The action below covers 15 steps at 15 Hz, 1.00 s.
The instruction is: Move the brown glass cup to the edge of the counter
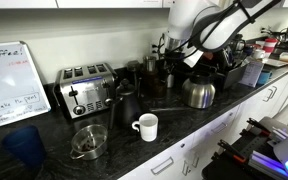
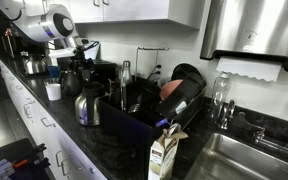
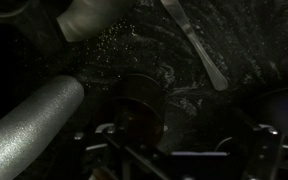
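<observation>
**Hovering Over Dark Glass on a Crowded Worktop**

Pictured from the wrist: brown glass cup [image 3: 139,100], apparently upright on the speckled black worktop [image 1: 184,125], set toward the back and well apart from the straight front edge. Hanging directly above it, pincer [image 3: 179,140], spread as far as the dim view shows, pinching nothing and not yet touching glass. Lying close by, a metal utensil [image 3: 196,45] and a grey metal cylinder [image 3: 29,130]. Hard to pick out the brown glass cup among the dark shapes in both exterior views. Standing nearer the front edge: white mug [image 1: 145,126], strainer bowl [image 1: 88,141] and steel kettle [image 1: 198,93].

Judged likely light, rigid, smooth and therefore slippery; breakable if knocked over or dropped on stone. Best taken across the wall at about mid-height, fingers on opposite sides, closing gently and squarely to avoid squirting it out. Failing that, pinching the rim with one finger inside. Worth lifting clear instead of dragging past kettle and mug, then setting down just short of the drop.
</observation>
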Motion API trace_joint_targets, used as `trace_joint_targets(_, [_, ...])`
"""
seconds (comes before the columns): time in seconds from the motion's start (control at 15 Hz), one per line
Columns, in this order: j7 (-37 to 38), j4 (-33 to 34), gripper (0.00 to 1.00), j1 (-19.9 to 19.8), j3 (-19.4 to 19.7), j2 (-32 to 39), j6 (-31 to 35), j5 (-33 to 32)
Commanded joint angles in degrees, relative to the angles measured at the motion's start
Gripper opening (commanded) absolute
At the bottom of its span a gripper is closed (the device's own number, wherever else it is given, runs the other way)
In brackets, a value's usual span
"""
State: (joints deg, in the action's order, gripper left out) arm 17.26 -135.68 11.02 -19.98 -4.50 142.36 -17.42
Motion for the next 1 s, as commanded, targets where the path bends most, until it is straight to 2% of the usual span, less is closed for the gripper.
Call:
trace_joint_targets(0.0, [-0.01,0.02,1.00,1.23,1.08,-0.24,-0.14,-0.03])
trace_joint_targets(0.33, [-0.08,-0.18,1.00,1.33,0.95,-1.23,-0.32,0.05])
trace_joint_targets(0.67, [8.02,1.67,1.00,-0.35,0.51,1.93,1.21,-20.04])
trace_joint_targets(0.8, [9.53,2.86,1.00,0.41,1.18,4.12,1.40,-24.95])
trace_joint_targets(0.93, [10.23,4.01,1.00,1.28,1.83,6.57,1.67,-27.16])
